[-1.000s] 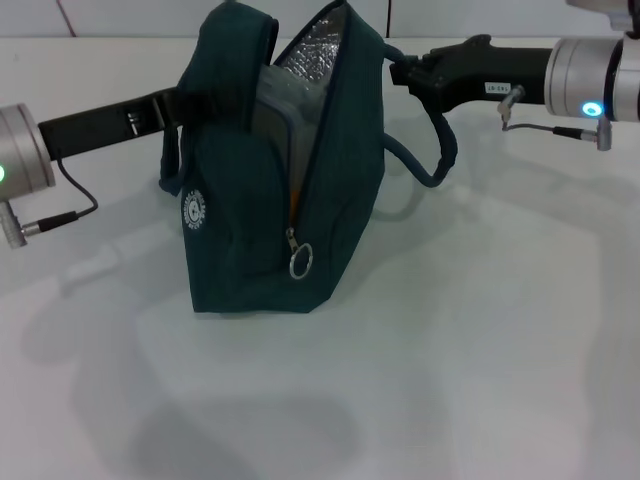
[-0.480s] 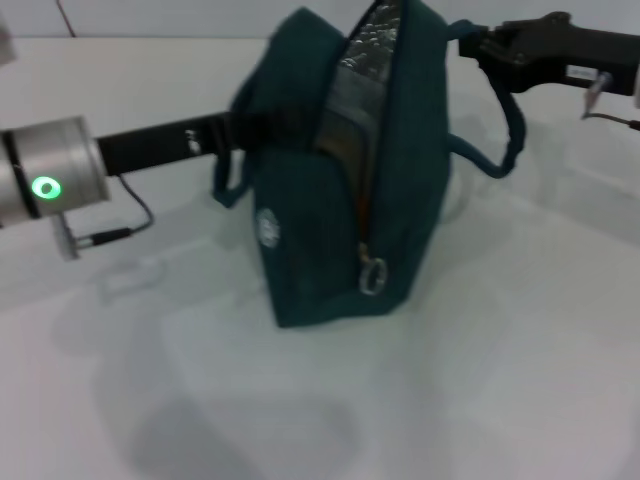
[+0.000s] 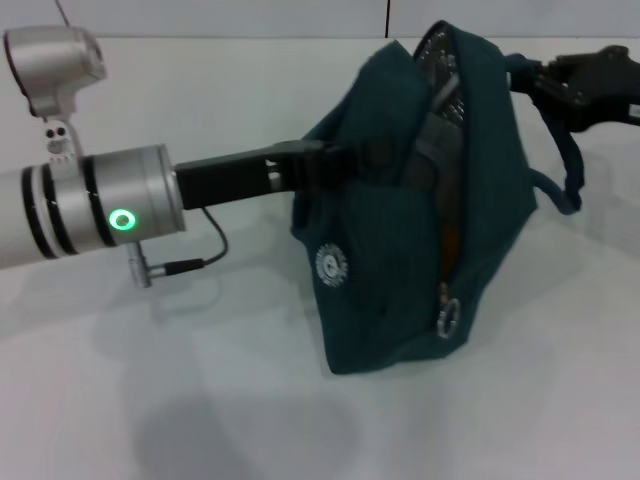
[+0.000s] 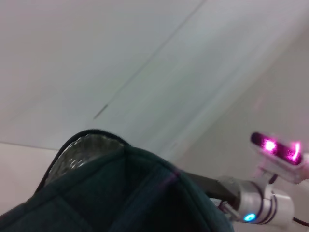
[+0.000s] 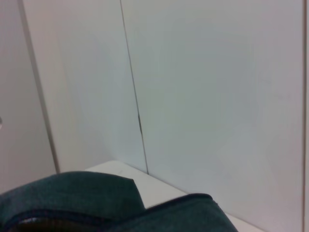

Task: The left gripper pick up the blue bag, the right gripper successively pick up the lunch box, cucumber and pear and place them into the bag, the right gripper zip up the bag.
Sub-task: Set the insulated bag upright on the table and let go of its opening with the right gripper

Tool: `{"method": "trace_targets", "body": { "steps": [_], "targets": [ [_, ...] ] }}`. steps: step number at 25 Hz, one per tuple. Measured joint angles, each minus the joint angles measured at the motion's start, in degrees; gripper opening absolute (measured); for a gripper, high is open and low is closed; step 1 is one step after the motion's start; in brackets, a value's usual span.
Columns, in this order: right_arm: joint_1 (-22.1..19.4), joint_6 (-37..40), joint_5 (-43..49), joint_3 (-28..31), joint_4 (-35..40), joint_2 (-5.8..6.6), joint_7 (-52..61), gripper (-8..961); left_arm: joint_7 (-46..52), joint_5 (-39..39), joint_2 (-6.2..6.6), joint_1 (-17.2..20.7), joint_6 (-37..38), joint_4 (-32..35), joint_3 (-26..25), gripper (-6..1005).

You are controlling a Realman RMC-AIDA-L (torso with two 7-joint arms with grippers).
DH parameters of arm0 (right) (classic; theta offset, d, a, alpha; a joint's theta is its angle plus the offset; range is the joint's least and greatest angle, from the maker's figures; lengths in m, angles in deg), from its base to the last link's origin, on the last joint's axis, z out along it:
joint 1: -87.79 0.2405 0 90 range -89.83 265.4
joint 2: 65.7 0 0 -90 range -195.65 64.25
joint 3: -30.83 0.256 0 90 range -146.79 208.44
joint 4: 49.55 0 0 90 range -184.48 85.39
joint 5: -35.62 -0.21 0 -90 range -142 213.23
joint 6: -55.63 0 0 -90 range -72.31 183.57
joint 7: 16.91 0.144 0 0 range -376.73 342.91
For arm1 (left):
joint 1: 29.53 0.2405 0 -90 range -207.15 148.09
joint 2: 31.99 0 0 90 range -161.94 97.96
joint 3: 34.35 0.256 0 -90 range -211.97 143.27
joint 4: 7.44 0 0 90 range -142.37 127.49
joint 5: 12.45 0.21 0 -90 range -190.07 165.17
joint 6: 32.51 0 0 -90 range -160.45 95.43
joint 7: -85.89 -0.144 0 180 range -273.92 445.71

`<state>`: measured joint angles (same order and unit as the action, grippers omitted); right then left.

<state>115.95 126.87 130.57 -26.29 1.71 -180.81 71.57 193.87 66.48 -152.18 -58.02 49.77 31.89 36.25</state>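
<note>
The blue bag [image 3: 395,235] stands on the white table, its zipper open down to the ring pull [image 3: 447,320], and silver lining [image 3: 440,55] shows at the top. Inside it, the clear lunch box [image 3: 432,150] shows through the gap, with an orange sliver [image 3: 450,240] below it, perhaps the pear. The cucumber is hidden. My left gripper [image 3: 350,160] is shut on the bag's near-side handle. At the bag's far end, my right gripper [image 3: 530,82] is pinched on the other handle strap [image 3: 565,170]. Both wrist views show the bag's top fabric [image 4: 120,193] [image 5: 96,203].
The white table [image 3: 200,400] stretches around the bag, with a pale wall behind it. The left arm's silver wrist [image 3: 100,205], cable and green light lie across the table's left half. The right arm [image 4: 260,210] shows far off in the left wrist view.
The bag, held at both ends, has shifted well to the right. The left arm has reached farther across with it, and the right gripper has drawn back toward the right edge.
</note>
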Motion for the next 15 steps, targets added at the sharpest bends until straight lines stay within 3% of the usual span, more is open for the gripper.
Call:
{"method": "trace_targets", "body": {
  "steps": [4, 15],
  "targets": [
    [-1.44, 1.57, 0.07, 0.02, 1.92, 0.31, 0.06, 71, -1.86, -3.01, 0.04, 0.02, -0.66, -0.31, 4.31, 32],
    [-1.96, 2.22, 0.48, -0.01, 5.72, 0.34, 0.11, 95, -3.03, -3.42, 0.17, -0.74, -5.72, -4.82, 4.89, 32]
  ]
}}
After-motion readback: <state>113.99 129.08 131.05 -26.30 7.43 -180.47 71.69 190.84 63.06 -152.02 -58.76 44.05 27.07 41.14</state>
